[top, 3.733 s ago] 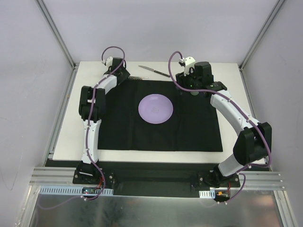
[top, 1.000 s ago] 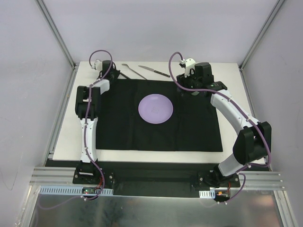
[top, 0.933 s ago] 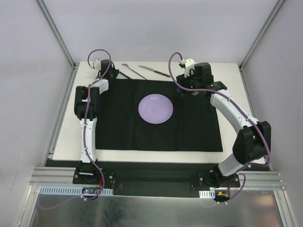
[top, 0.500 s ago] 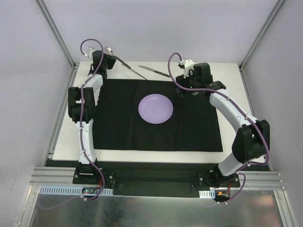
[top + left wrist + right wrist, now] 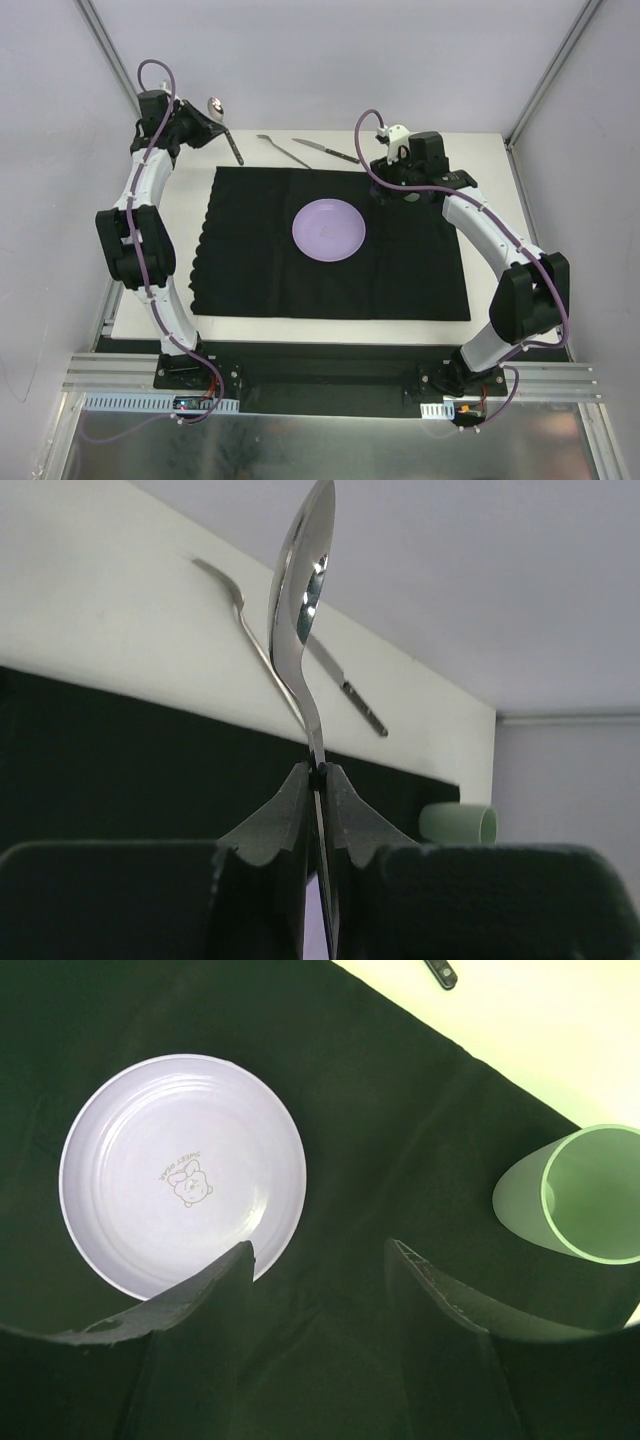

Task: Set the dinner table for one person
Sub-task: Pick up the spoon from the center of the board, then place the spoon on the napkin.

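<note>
My left gripper [image 5: 218, 125] is raised over the far left corner of the dinner table [image 5: 485, 155] and is shut on a metal spoon [image 5: 215, 106]. In the left wrist view the spoon [image 5: 300, 590] stands up from the jaws, bowl away from the camera, pinched at the handle by my left gripper [image 5: 318, 770]. A purple plate [image 5: 329, 229] lies mid-mat. My right gripper [image 5: 318, 1248] hangs open and empty over the mat, between the plate [image 5: 182, 1172] and a green cup [image 5: 590, 1195].
A black cloth mat [image 5: 260, 270] covers the table's middle; its left edge is rippled. A fork [image 5: 283, 150] and a knife [image 5: 325, 150] lie on the bare table behind the mat. Grey frame rails and white walls close in the sides.
My left arm has swung up and to the left, lifting the spoon off the table. The mat's wavy left edge has come into view. The right arm has not moved.
</note>
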{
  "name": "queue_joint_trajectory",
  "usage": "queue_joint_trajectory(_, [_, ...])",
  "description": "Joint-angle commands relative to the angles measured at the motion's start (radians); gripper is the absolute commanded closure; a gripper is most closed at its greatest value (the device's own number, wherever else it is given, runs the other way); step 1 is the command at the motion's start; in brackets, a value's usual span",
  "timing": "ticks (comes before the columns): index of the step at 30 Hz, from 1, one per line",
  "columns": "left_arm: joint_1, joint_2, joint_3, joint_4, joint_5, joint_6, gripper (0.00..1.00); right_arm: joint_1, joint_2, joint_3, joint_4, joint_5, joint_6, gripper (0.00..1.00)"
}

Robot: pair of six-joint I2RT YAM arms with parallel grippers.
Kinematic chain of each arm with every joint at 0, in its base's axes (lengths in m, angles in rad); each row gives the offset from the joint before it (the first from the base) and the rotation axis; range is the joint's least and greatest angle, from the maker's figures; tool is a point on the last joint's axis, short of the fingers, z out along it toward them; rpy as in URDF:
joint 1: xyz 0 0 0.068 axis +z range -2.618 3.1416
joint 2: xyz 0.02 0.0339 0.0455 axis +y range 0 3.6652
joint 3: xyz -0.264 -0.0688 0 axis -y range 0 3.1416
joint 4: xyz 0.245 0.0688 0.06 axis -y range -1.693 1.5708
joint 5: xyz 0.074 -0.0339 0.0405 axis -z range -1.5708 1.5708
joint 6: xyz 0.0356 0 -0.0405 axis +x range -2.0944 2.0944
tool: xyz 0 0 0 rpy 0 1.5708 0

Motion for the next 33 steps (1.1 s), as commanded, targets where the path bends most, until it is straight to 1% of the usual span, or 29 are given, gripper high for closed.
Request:
queue_joint_trajectory(1, [0.004,-0.117,-0.005,-0.264,0.185,0.23,1.0,0.002,-0.065,0.005,-0.029,-0.029,0.018,0.42])
queue_joint_trajectory(2, [0.004,-0.129,-0.013,-0.29,0.208,0.281,1.0,0.007,-0.07,0.004,-0.042,-0.024,0.02,0.42])
queue_joint_trajectory(4, [0.004,-0.159,-0.039,-0.368,0.224,0.328,1.0,0.016,-0.085,0.002,-0.051,-0.02,0.021,0.41])
queue_joint_trajectory(5, [0.002,-0.167,-0.051,-0.389,0.239,0.37,1.0,0.019,-0.091,-0.001,-0.054,-0.017,0.021,0.42])
queue_joint_trajectory(7, [0.004,-0.199,-0.105,-0.416,0.25,0.402,1.0,0.03,-0.111,-0.006,-0.063,-0.015,0.026,0.42])
queue_joint_trajectory(11, [0.004,-0.282,-0.226,-0.452,0.218,0.477,1.0,0.04,-0.155,-0.019,-0.089,-0.006,0.025,0.41])
queue_joint_trajectory(12, [0.004,-0.298,-0.266,-0.456,0.213,0.485,1.0,0.044,-0.166,-0.024,-0.092,-0.003,0.026,0.41])
queue_joint_trajectory(18, [0.002,-0.367,-0.361,-0.478,0.224,0.513,1.0,0.056,-0.232,-0.053,-0.109,0.002,0.044,0.41])
queue_joint_trajectory(27, [-0.011,-0.411,-0.424,-0.476,0.208,0.528,1.0,0.09,-0.304,-0.082,-0.155,0.039,0.075,0.41])
queue_joint_trajectory(30, [-0.033,-0.428,-0.435,-0.475,0.191,0.527,1.0,0.1,-0.332,-0.096,-0.169,0.052,0.086,0.41])
queue_joint_trajectory(33, [-0.082,-0.434,-0.444,-0.455,0.173,0.516,1.0,0.114,-0.353,-0.098,-0.19,0.081,0.094,0.4])
